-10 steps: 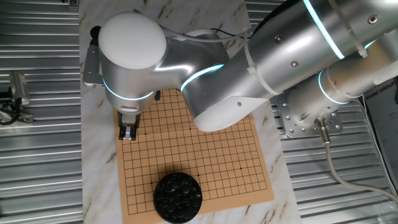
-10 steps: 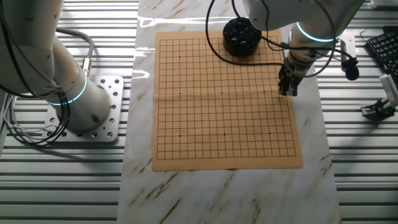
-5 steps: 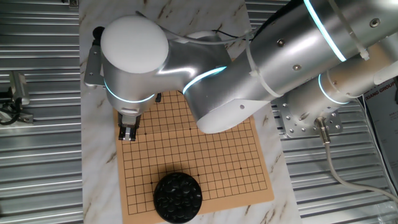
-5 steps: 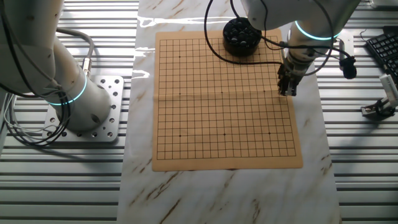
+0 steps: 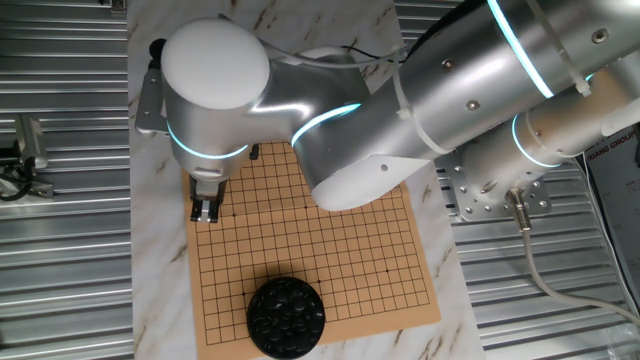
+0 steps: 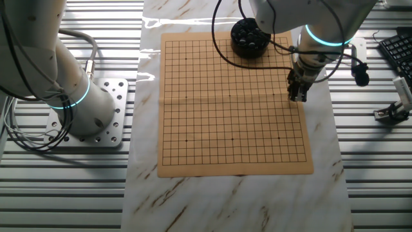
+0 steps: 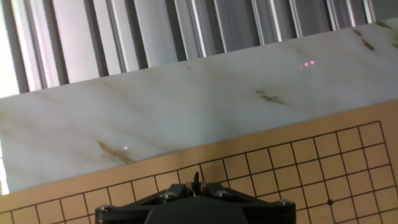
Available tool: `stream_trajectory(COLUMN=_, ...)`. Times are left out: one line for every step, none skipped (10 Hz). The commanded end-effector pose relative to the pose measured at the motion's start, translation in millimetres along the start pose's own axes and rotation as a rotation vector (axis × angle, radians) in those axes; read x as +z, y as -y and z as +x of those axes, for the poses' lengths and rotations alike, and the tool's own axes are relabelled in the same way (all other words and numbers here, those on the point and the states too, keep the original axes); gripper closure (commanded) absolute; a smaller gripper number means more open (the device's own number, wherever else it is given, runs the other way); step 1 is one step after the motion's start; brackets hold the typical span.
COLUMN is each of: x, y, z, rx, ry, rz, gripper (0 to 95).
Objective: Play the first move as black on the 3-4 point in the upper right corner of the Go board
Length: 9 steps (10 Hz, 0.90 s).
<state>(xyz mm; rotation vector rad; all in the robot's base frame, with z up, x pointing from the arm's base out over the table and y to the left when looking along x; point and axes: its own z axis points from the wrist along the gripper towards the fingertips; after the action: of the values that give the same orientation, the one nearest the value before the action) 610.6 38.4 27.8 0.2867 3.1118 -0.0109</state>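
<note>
In the hand view a small black stone (image 7: 196, 178) stands edge-on, pinched between the jaws of my gripper (image 7: 196, 186), which is shut on it. The gripper (image 5: 205, 211) hangs low over the wooden Go board (image 5: 330, 255) near its edge, at the outermost lines by the marble side. From the other fixed view the gripper (image 6: 297, 96) is over the board's (image 6: 225, 103) right edge, about halfway along it. The fingers hide the stone in both fixed views. No stones lie on the grid.
A round black bowl (image 5: 286, 317) full of black stones sits on the board's edge; the same bowl (image 6: 250, 37) is at the far side in the other fixed view. Marble tabletop (image 7: 186, 106) borders the board. The arm's base (image 6: 77, 96) stands left in that other view.
The gripper has crept a short way along the board edge, away from the bowl, still shut on the stone.
</note>
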Motion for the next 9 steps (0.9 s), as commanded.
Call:
stream_trajectory(x=-0.9, y=3.6, z=-0.5, rx=-0.004, ry=-0.001, rz=-0.004, gripper=95.0)
stream_trajectory(x=-1.0, y=7.2, z=-0.4, rx=-0.009, ry=0.0, rz=-0.006, gripper=95.0)
stream_trajectory(x=-2.3, y=15.3, z=0.1, rx=-0.022, ry=-0.002, rz=-0.009, gripper=95.0)
stream_trajectory(x=-5.3, y=21.8, z=0.4, rx=-0.03, ry=-0.005, rz=-0.016, gripper=95.0)
stream_trajectory(x=-8.5, y=26.6, z=0.7, rx=-0.033, ry=-0.01, rz=-0.019, gripper=95.0)
stream_trajectory(x=-10.3, y=30.2, z=1.1, rx=-0.037, ry=-0.01, rz=-0.02, gripper=95.0)
stream_trajectory(x=-12.1, y=36.6, z=2.2, rx=-0.043, ry=-0.011, rz=-0.028, gripper=95.0)
stream_trajectory(x=-11.2, y=40.3, z=3.2, rx=-0.045, ry=-0.008, rz=-0.038, gripper=95.0)
stream_trajectory(x=-10.1, y=42.3, z=3.7, rx=-0.05, ry=-0.007, rz=-0.036, gripper=95.0)
